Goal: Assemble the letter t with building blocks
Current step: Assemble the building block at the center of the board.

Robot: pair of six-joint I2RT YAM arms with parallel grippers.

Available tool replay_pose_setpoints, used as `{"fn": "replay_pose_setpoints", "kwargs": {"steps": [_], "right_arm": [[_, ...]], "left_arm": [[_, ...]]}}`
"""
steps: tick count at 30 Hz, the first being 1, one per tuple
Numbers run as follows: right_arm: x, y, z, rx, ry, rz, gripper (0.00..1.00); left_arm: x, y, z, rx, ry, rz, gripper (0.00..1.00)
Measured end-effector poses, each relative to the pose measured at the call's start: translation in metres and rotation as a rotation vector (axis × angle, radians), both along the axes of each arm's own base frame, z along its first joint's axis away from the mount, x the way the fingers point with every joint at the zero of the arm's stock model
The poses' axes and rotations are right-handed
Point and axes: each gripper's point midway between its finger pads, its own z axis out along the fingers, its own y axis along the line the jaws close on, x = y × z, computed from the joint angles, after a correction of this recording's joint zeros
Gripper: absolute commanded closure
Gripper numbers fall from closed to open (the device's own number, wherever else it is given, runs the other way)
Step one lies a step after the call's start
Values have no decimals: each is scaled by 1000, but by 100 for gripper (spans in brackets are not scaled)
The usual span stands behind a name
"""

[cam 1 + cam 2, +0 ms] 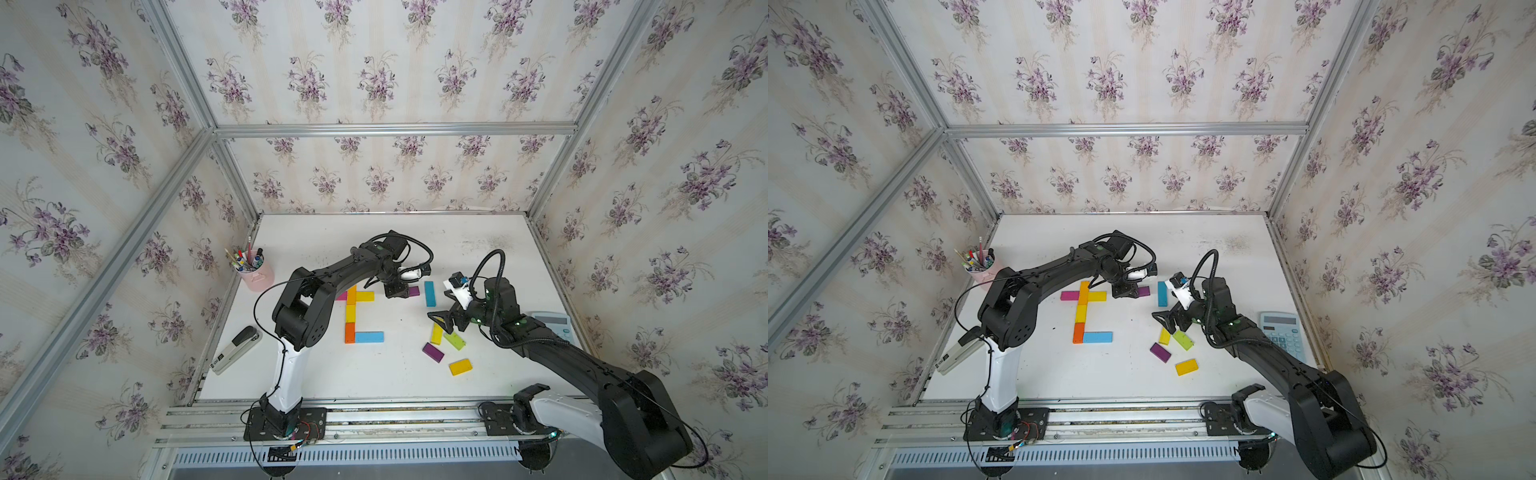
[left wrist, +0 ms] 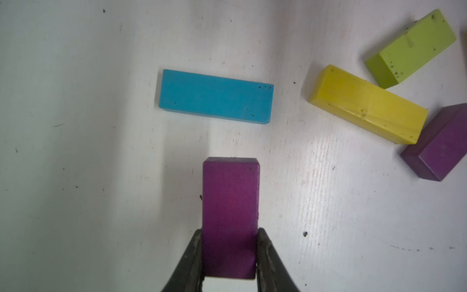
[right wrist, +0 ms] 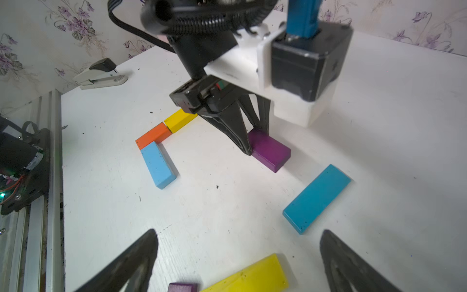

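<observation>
At the far left edge of the counter (image 1: 395,374) lies a stapler (image 1: 237,349), and behind it stands a pink cup (image 1: 259,276) of pens. Next comes the letter t (image 1: 1082,316), left of the counter's middle. Its stem is a long orange block (image 1: 1084,291) at the top, a yellow stem block (image 1: 1081,313) below it and a short orange block (image 1: 1078,332) at the bottom, set end to end. A pink block (image 1: 1070,296) lies on the stem's left and a yellow crossbar block (image 1: 1098,296) on its right. A light blue block (image 1: 1097,337) touches the short orange block and points right as the foot. Just right of the crossbar, my left fingers (image 1: 395,292) are clamped tight on a purple block (image 2: 230,215). They grip its long sides near one end, and the rest sticks out toward a teal block (image 2: 216,96) that lies flat, apart from it. The purple block is held up a little above the counter. Further right, my right fingers (image 1: 440,322) are spread wide with nothing between them, hovering over the loose building blocks (image 1: 1186,367). These are a long yellow block (image 1: 436,333) and a lime block (image 1: 455,340) just beside each other, a second purple block (image 1: 433,352), and a short yellow block (image 1: 460,367) nearest the front. A calculator (image 1: 555,326) lies at the right edge.
</observation>
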Motion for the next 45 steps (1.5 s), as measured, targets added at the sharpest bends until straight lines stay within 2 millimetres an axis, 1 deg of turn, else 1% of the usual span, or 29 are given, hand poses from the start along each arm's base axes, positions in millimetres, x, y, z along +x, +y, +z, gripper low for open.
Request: {"fn": "replay_pose_setpoints", "kwargs": {"steps": [4,10,17,21,29,45], "right_arm": [[-4,-3,-3,0,14,-23,1],[0,-6,-10,-15,49,-61,2],[2,-10,-18,-45,82,-83,2],[5,-14,-22,-66,92,-110,2],[8,-19,-23,-80,89,-151,1],[10,-20,-29,-92,109,-156,1]], "left_arm": [[0,1,-5,20,3,-15,73],[-1,0,-15,54,-7,-52,72],[12,-3,-23,86,-37,-74,72],[15,-6,-25,91,-43,-86,71],[17,-14,-32,103,-42,-107,71],[17,-15,-40,116,-28,-113,70]]}}
